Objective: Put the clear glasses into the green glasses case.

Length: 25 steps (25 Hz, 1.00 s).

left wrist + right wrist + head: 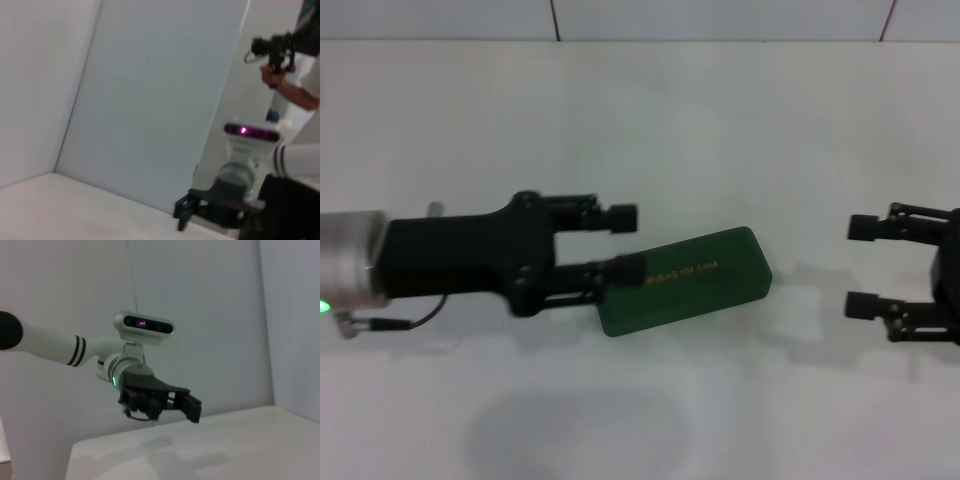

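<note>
Desk (pixel 640 120), white and wide, fills the head view and meets a pale wall at the back. On it, a little right of centre, lies the green glasses case (pixel 685 280), shut, set at a slant with its right end farther from the robot and gold lettering across the lid. The clear glasses cannot be made out in any view. The left arm reaches in from the left, and the left claw (pixel 626 243) hangs with its fingers spread: one black tip (pixel 630 270) lies over the case's left end, the other is beyond the case's far edge, over bare desk. The right claw (pixel 865 265) is at the right edge, well apart from the case, fingers spread and pointing toward it, nothing between them.
</note>
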Each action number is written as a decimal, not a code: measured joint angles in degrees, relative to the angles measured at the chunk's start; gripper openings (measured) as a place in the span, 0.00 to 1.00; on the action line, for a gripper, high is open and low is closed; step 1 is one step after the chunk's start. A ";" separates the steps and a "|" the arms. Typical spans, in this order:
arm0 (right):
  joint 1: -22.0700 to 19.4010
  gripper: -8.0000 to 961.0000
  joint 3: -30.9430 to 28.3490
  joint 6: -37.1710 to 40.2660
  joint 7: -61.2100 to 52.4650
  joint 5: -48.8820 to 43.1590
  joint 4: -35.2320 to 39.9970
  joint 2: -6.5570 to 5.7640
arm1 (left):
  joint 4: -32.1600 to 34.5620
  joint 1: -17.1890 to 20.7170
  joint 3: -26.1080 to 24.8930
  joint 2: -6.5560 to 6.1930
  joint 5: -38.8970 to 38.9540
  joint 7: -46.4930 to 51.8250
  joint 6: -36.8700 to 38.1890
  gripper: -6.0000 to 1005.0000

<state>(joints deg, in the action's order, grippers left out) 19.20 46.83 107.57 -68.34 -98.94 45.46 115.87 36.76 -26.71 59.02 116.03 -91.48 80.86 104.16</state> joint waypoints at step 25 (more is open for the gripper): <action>3.76 0.80 15.20 -3.35 2.70 8.77 -5.37 0.29 | -0.42 3.48 -0.31 -1.36 -3.74 -7.98 4.61 0.89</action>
<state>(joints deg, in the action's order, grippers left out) 22.96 62.03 104.22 -65.63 -90.17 40.09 116.16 36.34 -23.23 58.71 114.67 -95.22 72.88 108.77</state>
